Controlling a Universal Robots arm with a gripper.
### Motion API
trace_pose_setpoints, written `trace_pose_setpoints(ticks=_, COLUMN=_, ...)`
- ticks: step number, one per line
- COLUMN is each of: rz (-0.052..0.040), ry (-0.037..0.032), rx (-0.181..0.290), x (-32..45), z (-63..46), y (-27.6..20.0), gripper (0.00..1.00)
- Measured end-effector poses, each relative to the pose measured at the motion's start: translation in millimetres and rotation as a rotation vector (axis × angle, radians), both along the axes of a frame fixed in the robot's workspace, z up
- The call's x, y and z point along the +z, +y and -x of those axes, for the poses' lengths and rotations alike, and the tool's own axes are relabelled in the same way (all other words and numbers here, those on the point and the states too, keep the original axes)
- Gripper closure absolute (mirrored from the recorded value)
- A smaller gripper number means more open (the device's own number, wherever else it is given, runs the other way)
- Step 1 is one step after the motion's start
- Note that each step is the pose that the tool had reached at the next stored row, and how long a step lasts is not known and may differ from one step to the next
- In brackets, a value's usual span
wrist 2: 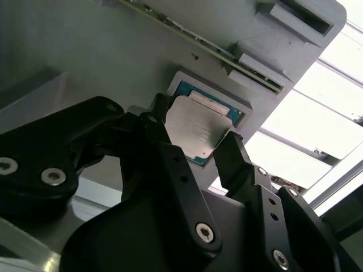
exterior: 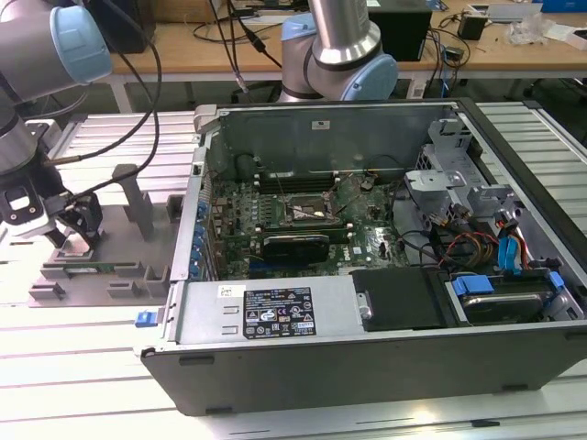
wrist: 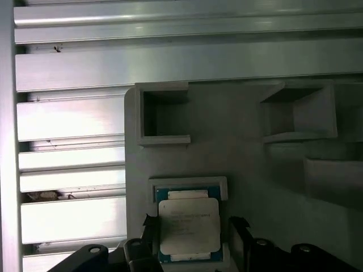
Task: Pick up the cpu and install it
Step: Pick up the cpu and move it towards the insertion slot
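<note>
The cpu is a small square chip with a shiny silver top. It lies flat in a grey-edged pocket of the grey tray. My gripper hangs low over the tray at the exterior view's left. It is open, with one black finger on each side of the chip. In the first wrist view a narrow gap shows between one finger and the chip's edge. The chip still rests in its pocket.
An open computer case lies at the middle and the exterior view's right, with the motherboard's black framed socket inside. A second robot arm base stands behind the case. The tray has raised posts and empty slots.
</note>
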State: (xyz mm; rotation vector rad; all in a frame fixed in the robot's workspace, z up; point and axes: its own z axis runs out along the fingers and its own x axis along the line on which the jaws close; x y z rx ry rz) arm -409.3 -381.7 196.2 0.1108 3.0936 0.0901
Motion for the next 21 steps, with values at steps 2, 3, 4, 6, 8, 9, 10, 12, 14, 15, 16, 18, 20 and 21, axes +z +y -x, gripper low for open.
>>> trace_pose_setpoints(ticks=2, rz=-0.0001, ry=-0.0001, rx=0.003, x=-0.2, z=0.1, y=0.1, gripper=0.4)
trace_pose_setpoints(ticks=3, rz=-0.0004, ry=-0.0003, rx=0.009, x=-0.5, z=0.3, y=0.2, gripper=0.4)
trace_pose_setpoints(ticks=4, rz=-0.0003, ry=-0.0001, rx=0.009, x=-0.6, z=2.4, y=0.7, gripper=0.4)
trace_pose_setpoints(ticks=6, rz=-0.0002, ry=0.0, rx=0.01, x=-1.5, z=2.8, y=1.8, gripper=0.4)
trace_pose_setpoints(ticks=8, rz=-0.0003, ry=-0.0002, rx=0.016, x=-3.9, z=2.8, y=4.5, gripper=0.4)
trace_pose_setpoints(ticks=9, rz=-0.0003, ry=-0.0002, rx=0.018, x=-4.8, z=2.7, y=4.6, gripper=0.4)
trace_pose_setpoints(ticks=10, rz=-0.0003, ry=-0.0001, rx=0.019, x=-5.9, z=2.8, y=4.8, gripper=0.4)
trace_pose_setpoints(ticks=12, rz=-0.0003, ry=-0.0001, rx=0.021, x=-7.3, z=2.9, y=4.7, gripper=0.4)
trace_pose_setpoints(ticks=14, rz=-0.0002, ry=0.0, rx=0.023, x=-8.0, z=2.8, y=4.8, gripper=0.4)
trace_pose_setpoints(ticks=15, rz=-0.0003, ry=-0.0001, rx=0.023, x=-8.1, z=2.8, y=4.8, gripper=0.4)
trace_pose_setpoints(ticks=16, rz=-0.0003, ry=-0.0001, rx=0.023, x=-8.2, z=2.8, y=4.8, gripper=0.4)
trace_pose_setpoints(ticks=18, rz=-0.0003, ry=-0.0001, rx=0.023, x=-8.2, z=2.8, y=4.8, gripper=0.4)
trace_pose_setpoints(ticks=20, rz=-0.0003, ry=0.0, rx=0.023, x=-8.2, z=2.9, y=4.8, gripper=0.41)
trace_pose_setpoints(ticks=21, rz=-0.0003, ry=-0.0001, rx=0.023, x=-8.2, z=2.8, y=4.8, gripper=0.46)
